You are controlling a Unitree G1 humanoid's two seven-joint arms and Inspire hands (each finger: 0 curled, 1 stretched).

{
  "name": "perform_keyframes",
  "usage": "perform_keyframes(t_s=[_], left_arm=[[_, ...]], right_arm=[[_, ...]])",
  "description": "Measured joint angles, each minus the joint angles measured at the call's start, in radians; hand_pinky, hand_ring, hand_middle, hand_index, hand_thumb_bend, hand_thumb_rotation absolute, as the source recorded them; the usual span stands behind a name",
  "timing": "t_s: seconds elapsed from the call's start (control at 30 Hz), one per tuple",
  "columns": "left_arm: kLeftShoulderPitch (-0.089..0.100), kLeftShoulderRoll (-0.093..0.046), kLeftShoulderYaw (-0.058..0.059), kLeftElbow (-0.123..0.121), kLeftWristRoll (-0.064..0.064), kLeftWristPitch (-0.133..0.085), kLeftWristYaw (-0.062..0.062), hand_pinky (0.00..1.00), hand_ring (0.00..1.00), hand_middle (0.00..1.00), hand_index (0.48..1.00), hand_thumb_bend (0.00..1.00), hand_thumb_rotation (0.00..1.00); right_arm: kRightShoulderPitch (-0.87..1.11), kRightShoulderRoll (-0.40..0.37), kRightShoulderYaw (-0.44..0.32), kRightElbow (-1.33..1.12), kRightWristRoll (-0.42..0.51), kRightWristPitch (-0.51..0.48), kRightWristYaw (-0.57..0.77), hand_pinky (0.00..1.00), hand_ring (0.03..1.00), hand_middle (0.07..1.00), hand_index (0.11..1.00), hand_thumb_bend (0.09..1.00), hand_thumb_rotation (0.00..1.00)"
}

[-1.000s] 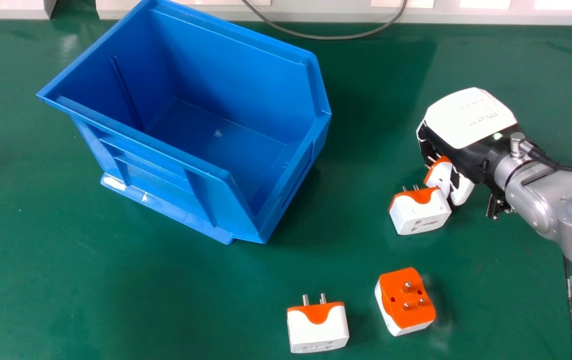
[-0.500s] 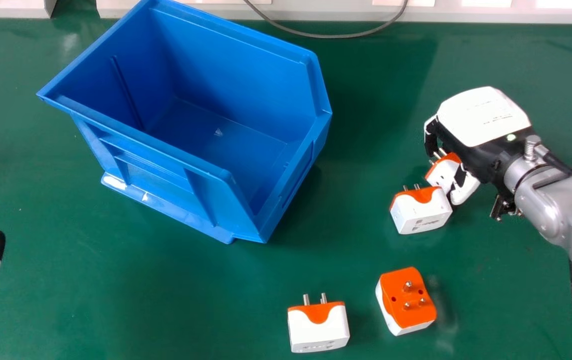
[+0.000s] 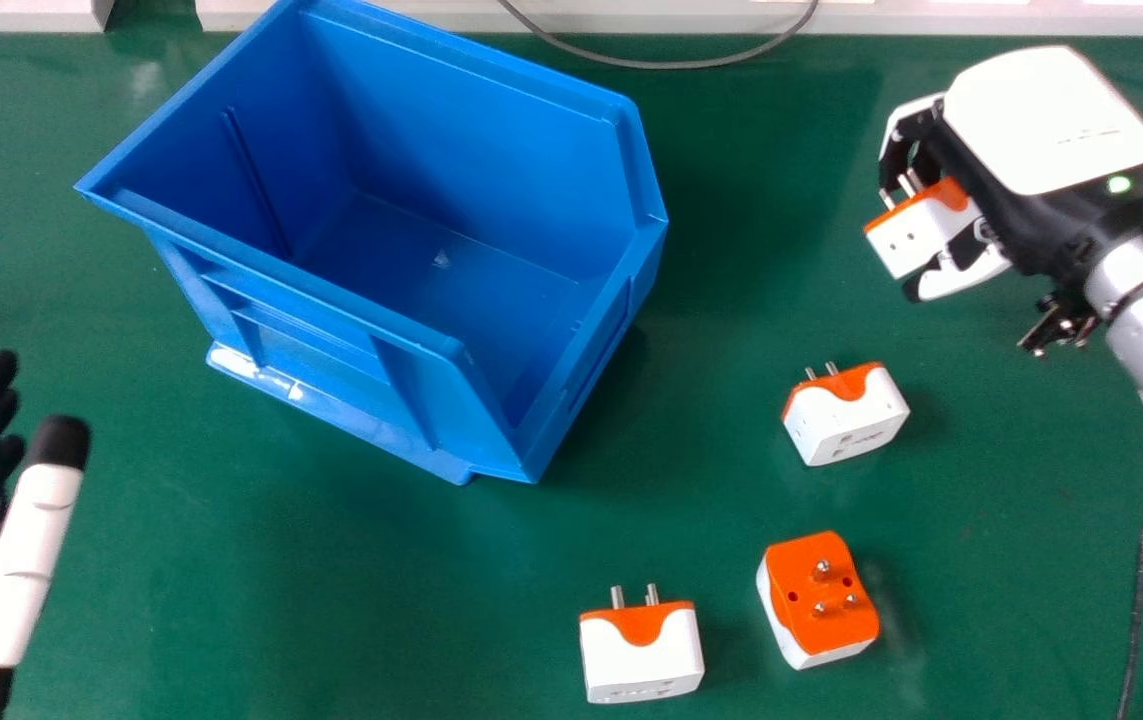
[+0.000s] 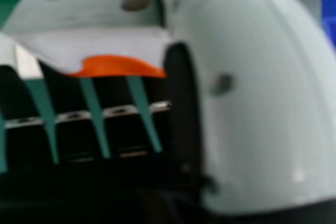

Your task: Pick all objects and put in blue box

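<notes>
Green surface (image 3: 331,600) lies beneath me, and over it my right hand (image 3: 1046,125) pinches a white plug adapter (image 3: 916,238), blocky, capped in orange with metal pins, well apart from the blue box (image 3: 471,130). My left hand (image 3: 26,560) is relaxed at the head view's left edge.

Worktop (image 3: 761,240) open between right hand (image 3: 1046,125) and box (image 3: 581,370); box wall blocks low passage; cable (image 3: 671,65) near far edge.
</notes>
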Motion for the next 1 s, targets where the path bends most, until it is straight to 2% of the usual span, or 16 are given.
perform_keyframes(t_s=[0.17,0.23,0.3,0.33,0.4,0.43,0.6,0.67,0.73,0.83,1.0], left_arm=[[-0.065,-0.003,-0.044,0.033,0.017,0.011,0.022,0.99,1.00,1.00,1.000,0.70,0.97],[-0.085,-0.003,-0.056,0.038,0.025,0.016,0.032,0.99,1.00,1.00,1.000,0.70,0.97],[-0.110,-0.004,-0.072,0.057,0.035,0.025,0.047,0.98,1.00,1.00,1.000,0.69,0.96],[-0.115,-0.004,-0.076,0.062,0.036,0.027,0.050,0.98,1.00,1.00,1.000,0.69,0.96],[-0.147,-0.004,-0.090,0.095,0.040,0.027,0.054,0.98,1.00,1.00,0.999,0.69,0.96],[-0.150,-0.004,-0.091,0.098,0.040,0.027,0.054,0.98,1.00,1.00,0.999,0.69,0.96],[-0.189,-0.009,-0.113,0.144,0.038,0.024,0.065,0.96,1.00,1.00,0.996,0.69,0.94],[-0.196,-0.012,-0.118,0.156,0.037,0.017,0.068,0.96,1.00,1.00,0.996,0.69,0.93],[-0.200,-0.012,-0.120,0.170,0.031,0.007,0.069,0.96,1.00,1.00,0.998,0.70,0.93],[-0.199,-0.012,-0.123,0.184,0.025,0.006,0.070,0.96,1.00,1.00,1.000,0.70,0.92],[-0.194,-0.013,-0.126,0.180,0.024,0.006,0.071,0.97,1.00,1.00,1.000,0.71,0.93]], right_arm=[[0.048,-0.020,-0.061,-0.165,0.002,-0.012,0.005,0.34,0.429,0.519,0.505,0.503,0.00],[0.051,-0.022,-0.080,-0.210,0.008,-0.022,0.014,0.33,0.428,0.519,0.499,0.504,0.00],[0.056,-0.022,-0.097,-0.262,0.015,-0.028,0.030,0.27,0.344,0.500,0.492,0.508,0.00],[0.056,-0.021,-0.099,-0.272,0.016,-0.031,0.032,0.27,0.344,0.500,0.492,0.508,0.00],[0.066,-0.015,-0.110,-0.342,0.020,-0.045,0.045,0.24,0.312,0.491,0.491,0.509,0.00],[0.066,-0.013,-0.110,-0.347,0.020,-0.045,0.047,0.24,0.312,0.491,0.491,0.509,0.00],[0.100,0.056,-0.112,-0.463,0.022,-0.044,0.094,0.19,0.250,0.452,0.500,0.510,0.00],[0.109,0.087,-0.106,-0.490,0.025,-0.047,0.119,0.17,0.230,0.435,0.504,0.509,0.00],[0.114,0.114,-0.102,-0.507,0.030,-0.049,0.144,0.16,0.221,0.425,0.508,0.508,0.00],[0.115,0.142,-0.099,-0.526,0.033,-0.062,0.170,0.17,0.230,0.415,0.520,0.506,0.00],[0.116,0.178,-0.092,-0.530,0.034,-0.093,0.186,0.17,0.237,0.411,0.526,0.505,0.00]])
